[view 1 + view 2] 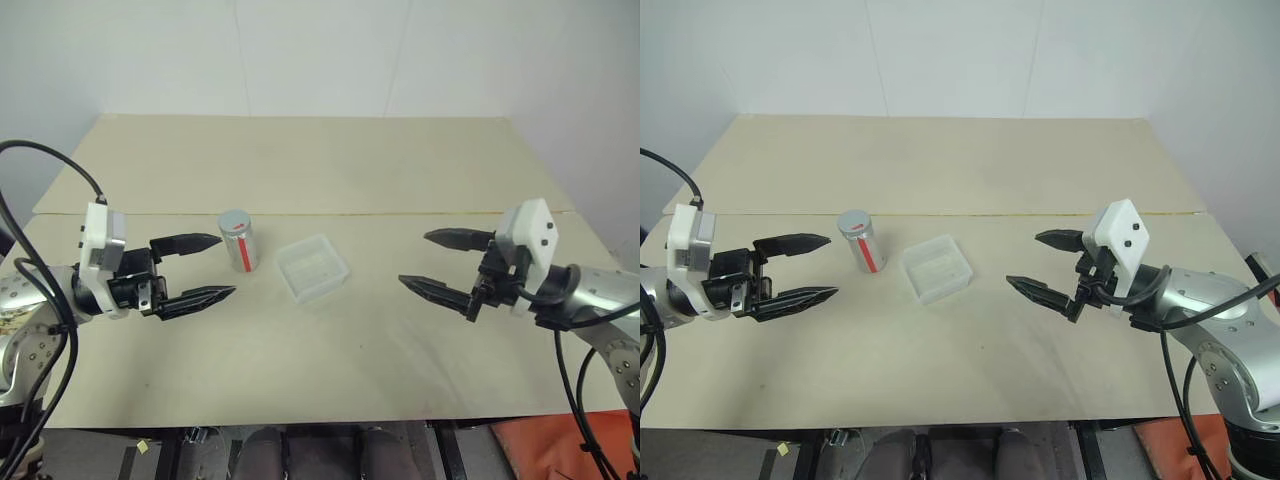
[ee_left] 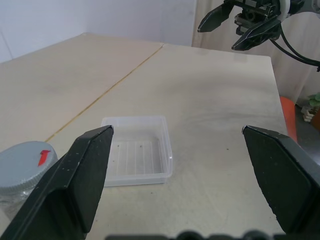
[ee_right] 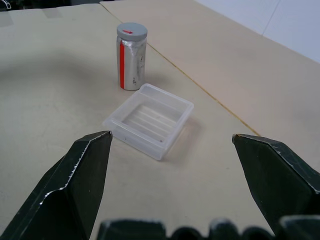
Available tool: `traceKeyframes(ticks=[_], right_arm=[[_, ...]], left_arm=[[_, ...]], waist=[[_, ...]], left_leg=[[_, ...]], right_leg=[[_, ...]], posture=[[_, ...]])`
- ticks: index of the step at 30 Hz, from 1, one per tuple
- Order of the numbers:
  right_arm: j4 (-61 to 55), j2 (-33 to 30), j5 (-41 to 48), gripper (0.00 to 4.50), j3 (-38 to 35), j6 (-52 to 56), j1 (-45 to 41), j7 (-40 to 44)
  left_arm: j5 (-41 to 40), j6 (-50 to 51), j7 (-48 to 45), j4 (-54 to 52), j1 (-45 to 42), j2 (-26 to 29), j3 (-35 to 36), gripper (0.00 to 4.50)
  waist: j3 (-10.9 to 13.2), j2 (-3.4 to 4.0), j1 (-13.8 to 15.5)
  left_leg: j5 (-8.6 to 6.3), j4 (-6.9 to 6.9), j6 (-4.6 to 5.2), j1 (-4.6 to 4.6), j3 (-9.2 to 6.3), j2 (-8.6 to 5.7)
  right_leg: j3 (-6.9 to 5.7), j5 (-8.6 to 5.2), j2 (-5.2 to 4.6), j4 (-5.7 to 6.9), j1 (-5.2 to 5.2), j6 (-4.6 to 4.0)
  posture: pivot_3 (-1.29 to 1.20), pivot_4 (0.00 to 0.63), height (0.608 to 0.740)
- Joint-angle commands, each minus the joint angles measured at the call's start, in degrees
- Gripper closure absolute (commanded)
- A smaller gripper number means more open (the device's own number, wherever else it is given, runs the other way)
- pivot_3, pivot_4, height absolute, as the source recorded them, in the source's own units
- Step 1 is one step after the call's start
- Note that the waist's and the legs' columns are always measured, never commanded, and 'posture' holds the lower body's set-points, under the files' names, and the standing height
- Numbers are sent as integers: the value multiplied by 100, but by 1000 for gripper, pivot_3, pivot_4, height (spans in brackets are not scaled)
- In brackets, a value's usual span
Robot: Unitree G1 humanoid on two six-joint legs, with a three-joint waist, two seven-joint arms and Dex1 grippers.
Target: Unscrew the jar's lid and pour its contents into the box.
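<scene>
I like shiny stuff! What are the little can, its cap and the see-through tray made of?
The jar looks like shiny silvery metal or foil: its side glints, with a red stripe. The lid seems dull grey plastic, ridged at the edge. The box looks like thin, cloudy clear plastic; the table shows through it.

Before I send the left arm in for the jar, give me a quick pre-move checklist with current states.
1. Jar upright on the table: ok.
2. Lid on the jar: ok.
3. Left gripper open and empty: ok.
4. Right gripper open and empty: ok.
5. Box apart from the jar, right way up: ok.
6. How tight the lid is: cannot tell.
</scene>
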Motion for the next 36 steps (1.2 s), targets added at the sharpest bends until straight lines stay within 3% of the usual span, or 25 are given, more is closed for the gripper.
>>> traceKeyframes(ticks=[1,9,15,22,26,30,36], right_arm=[[-194,-70,97,9,-200,-13,-8,-22],[-240,-111,69,9,-254,-57,145,61],[-232,-102,57,9,-240,-81,253,70],[-62,-166,-12,9,-226,-116,296,229],[-37,-189,-23,9,-227,-113,283,282],[-25,-205,-30,9,-247,-116,277,302],[-3,-219,-55,9,-261,-144,235,307]], left_arm=[[-12,-106,-67,-23,-62,95,59,3],[111,-140,32,-11,-26,58,98,3],[665,-56,859,-383,491,-126,-187,3],[1382,488,2909,-1327,896,-917,-672,3],[1483,1255,4341,-1913,940,-1734,-847,3],[1458,1405,5138,-2218,867,-2477,-854,3],[1898,1341,5887,-2357,857,-2866,-1017,3]], waist=[[0,0,0],[0,0,3],[0,0,-9],[-1,-1,18],[-1,-2,14],[-3,-4,15],[-3,-4,10]], left_leg=[[0,0,0,0,0,0],[0,0,0,-1,-1,0],[-1,-3,1,3,-6,0],[-2,0,3,2,-17,-2],[-1,-1,2,3,-23,0],[-1,1,2,4,-28,-2],[-1,-1,2,10,-27,-4]], right_leg=[[0,0,0,0,0,0],[0,0,0,-4,0,0],[5,0,0,-2,0,0],[6,1,-4,-3,5,1],[5,1,-2,-1,4,1],[6,2,-4,1,8,1],[10,2,-3,1,10,1]], posture=[[0,150,740],[0,150,740],[0,150,740],[0,150,740],[0,150,740],[0,150,740],[0,150,740]])
